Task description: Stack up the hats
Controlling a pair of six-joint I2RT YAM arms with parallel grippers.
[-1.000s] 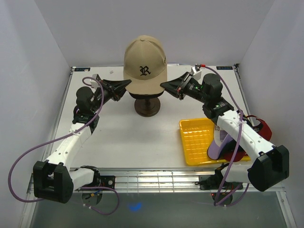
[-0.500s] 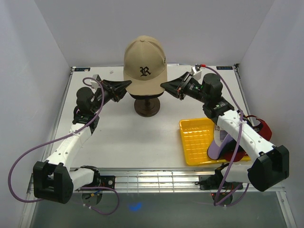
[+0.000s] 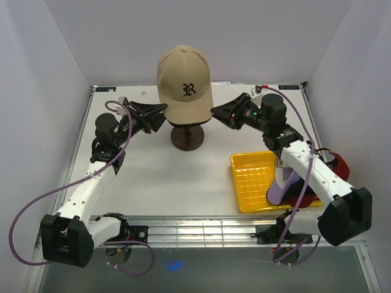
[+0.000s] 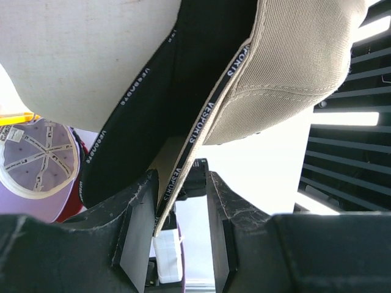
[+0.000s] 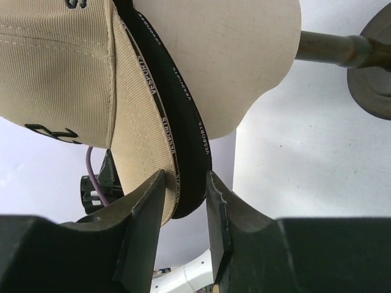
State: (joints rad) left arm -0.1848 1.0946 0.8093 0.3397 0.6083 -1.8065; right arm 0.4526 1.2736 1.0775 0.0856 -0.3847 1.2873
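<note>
**White booth, two pincers at one hem**

White walls [image 3: 244, 36] close in a white table [image 3: 153, 177]. The tan cap [image 3: 184, 91] sits on the mannequin head [image 5: 244, 55] above its dark stand [image 3: 187, 137], pulled over a black cap [image 4: 140, 134]; I'd call that a stack being seated. Both arms reach in at hem height from opposite sides, likely to settle it evenly. The left gripper [image 4: 179, 183] straddles the tan hem, jaws narrowed, with daylight beside the fabric, so not clamped. The right gripper [image 5: 183, 183] has tan and black hems filling its gap and is easing open. Further out, the lavender cap [image 3: 282, 189] and red cap [image 3: 336, 165] wait by the yellow tray [image 3: 250, 174], right side.
</note>
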